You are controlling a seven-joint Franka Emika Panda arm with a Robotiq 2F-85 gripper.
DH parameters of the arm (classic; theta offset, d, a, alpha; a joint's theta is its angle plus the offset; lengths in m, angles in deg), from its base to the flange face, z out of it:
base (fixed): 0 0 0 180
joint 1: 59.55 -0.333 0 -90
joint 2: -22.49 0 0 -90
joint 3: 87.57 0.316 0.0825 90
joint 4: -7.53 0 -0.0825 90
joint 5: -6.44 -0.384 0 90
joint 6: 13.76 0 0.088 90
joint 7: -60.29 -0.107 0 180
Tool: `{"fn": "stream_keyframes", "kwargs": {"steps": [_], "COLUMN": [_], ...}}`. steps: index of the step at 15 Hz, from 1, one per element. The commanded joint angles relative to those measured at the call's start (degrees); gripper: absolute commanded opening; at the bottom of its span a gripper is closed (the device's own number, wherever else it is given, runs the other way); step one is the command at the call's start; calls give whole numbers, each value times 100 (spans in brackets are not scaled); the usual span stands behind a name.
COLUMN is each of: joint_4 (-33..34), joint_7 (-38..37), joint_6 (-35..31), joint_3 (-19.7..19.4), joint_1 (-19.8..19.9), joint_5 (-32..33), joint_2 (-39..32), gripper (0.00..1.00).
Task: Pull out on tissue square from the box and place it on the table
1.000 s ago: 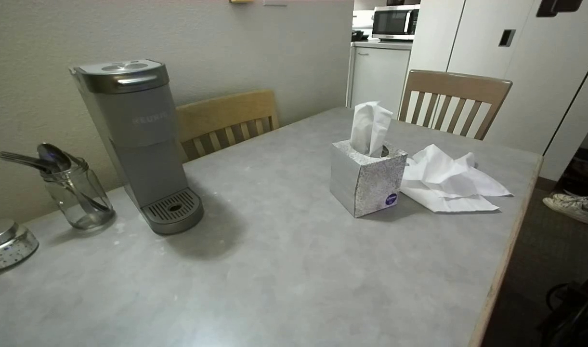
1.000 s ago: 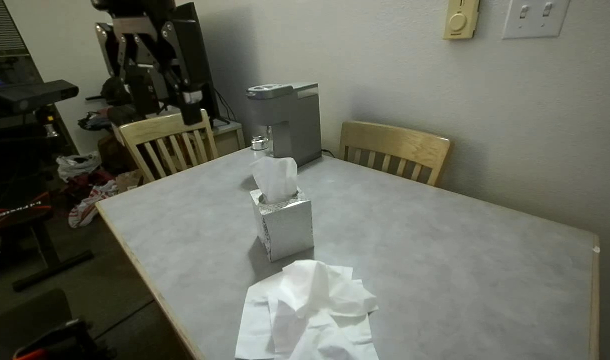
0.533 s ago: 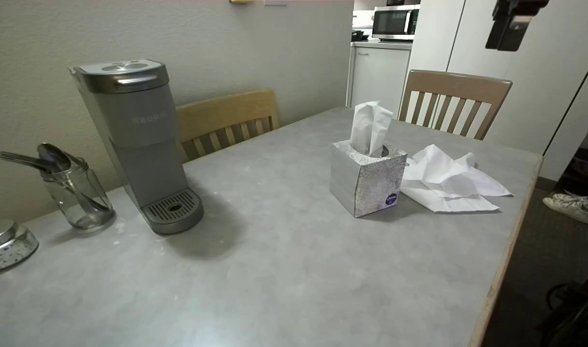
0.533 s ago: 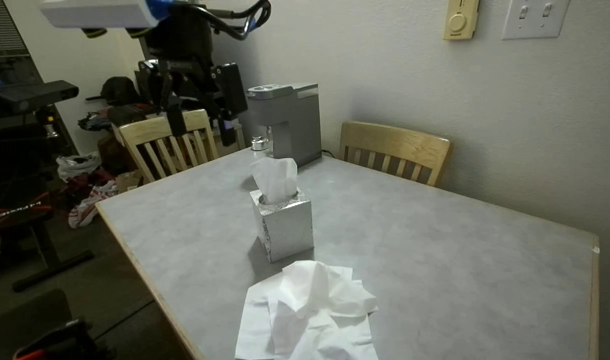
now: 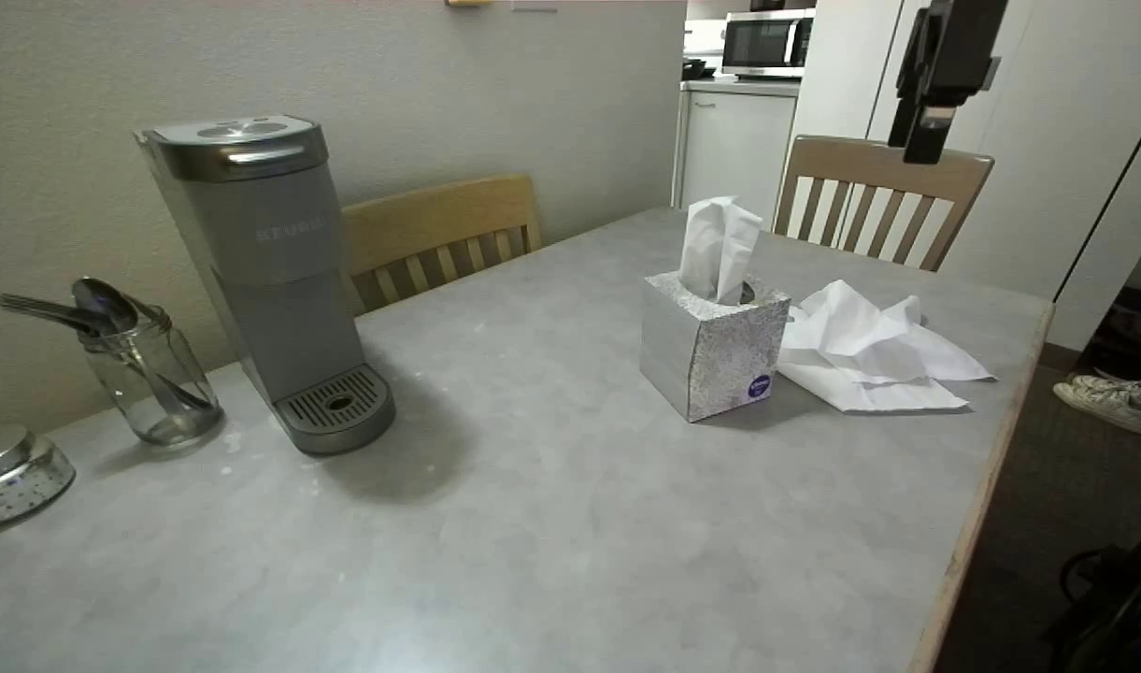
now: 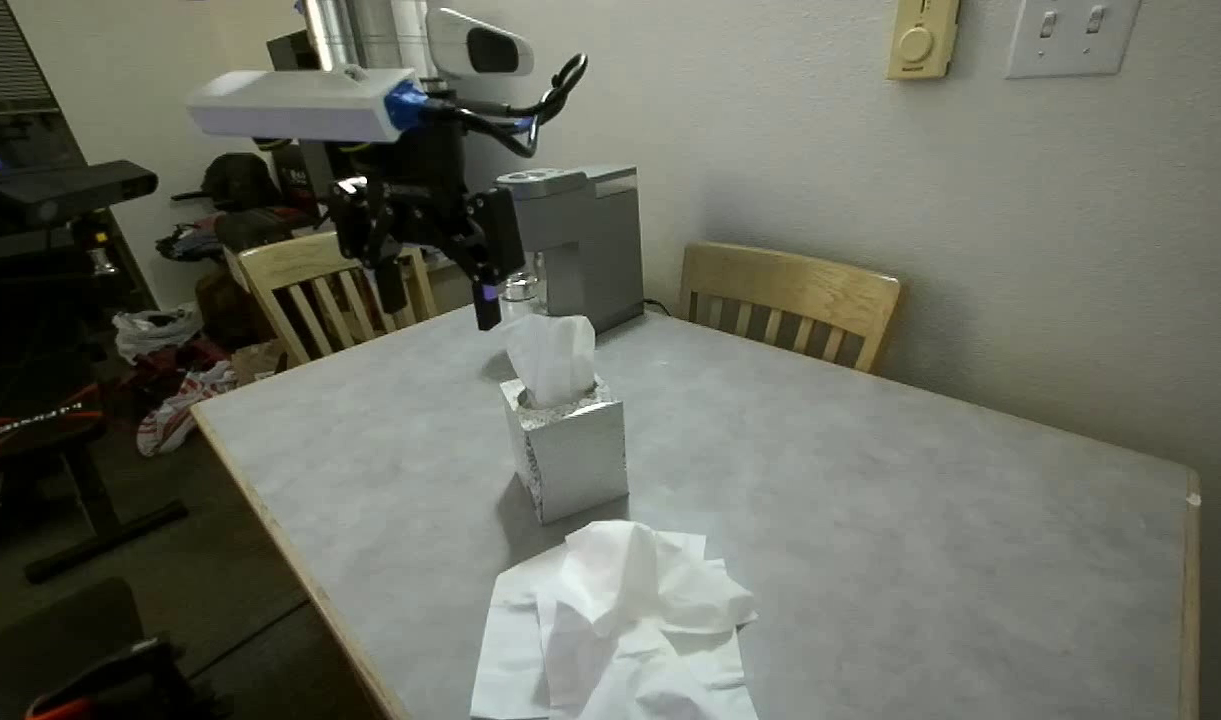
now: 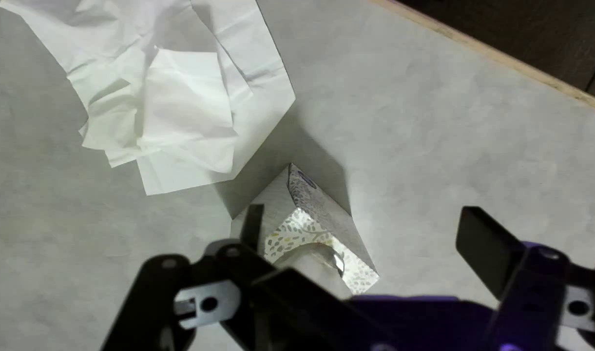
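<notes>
A patterned grey-white tissue box [image 5: 720, 360] stands upright on the grey table [image 5: 533, 467], and shows in an exterior view [image 6: 575, 460] and the wrist view [image 7: 318, 211]. A white tissue [image 5: 720, 248] sticks up from its opening, also seen in an exterior view [image 6: 552, 360]; the wrist view shows it partly hidden by a finger [image 7: 314, 267]. Loose white tissues [image 5: 869, 346] lie on the table beside the box, also in the wrist view [image 7: 185, 97]. My gripper [image 6: 438, 302] is open and empty, above table height and apart from the tissue. Its fingers spread wide in the wrist view [image 7: 368, 234].
A grey coffee machine [image 5: 280, 252] stands by the wall, with a glass jar of utensils [image 5: 159, 393] and a lidded glass container [image 5: 14, 477] nearby. Wooden chairs [image 6: 790, 300] stand around the table. The table's wooden edge [image 7: 497, 56] crosses the wrist view's upper right.
My gripper has come down and moved closer to the tissue box; it has come further into an exterior view where it barely showed one second ago. The box and tissues have not moved.
</notes>
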Motion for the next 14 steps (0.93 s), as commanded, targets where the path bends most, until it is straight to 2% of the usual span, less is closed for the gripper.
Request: {"fn": "stream_keyframes", "kwargs": {"steps": [1, 9, 14], "joint_4": [264, 793, 1378], "joint_7": [-179, -1506, -2427], "joint_6": [-289, -787, -521], "joint_3": [185, 544, 651], "joint_1": [91, 124, 124], "joint_5": [-77, 88, 130], "joint_2": [-457, -1223, -1732], "gripper": [100, 100, 100]}}
